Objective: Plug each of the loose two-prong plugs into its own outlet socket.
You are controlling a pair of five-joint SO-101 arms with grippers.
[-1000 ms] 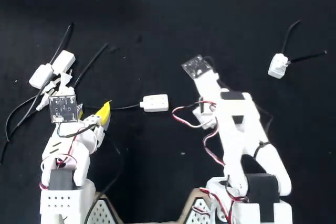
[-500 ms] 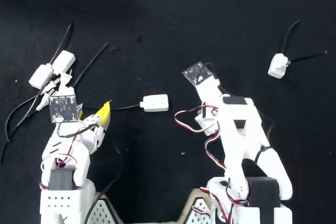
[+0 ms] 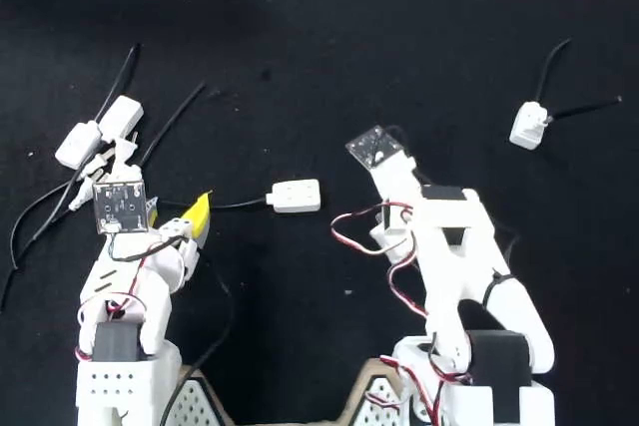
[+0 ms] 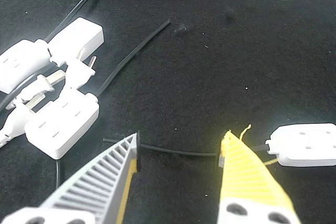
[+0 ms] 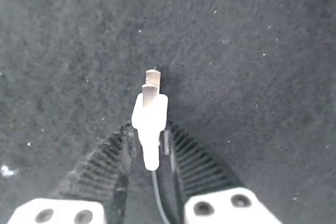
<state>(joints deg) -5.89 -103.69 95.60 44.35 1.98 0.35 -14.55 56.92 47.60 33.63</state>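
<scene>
The right gripper (image 5: pixel 149 129) is clamped on a white two-prong plug (image 5: pixel 149 109), whose long axis runs straight on from the jaws, prongs pointing away from them. The nearest outlet socket (image 3: pixel 296 196) lies on the table (image 3: pixel 300 67) between the arms, off to that gripper's left, its slots apparently facing up. The left gripper (image 4: pixel 178 148), jaws spread wide, sits over the socket's cable (image 4: pixel 173 152).

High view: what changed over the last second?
The right arm pulled back slightly toward its base, its end effector shut on a white two-prong plug. The left arm, the white rectangular outlet block and the white outlet cluster stayed put.
</scene>
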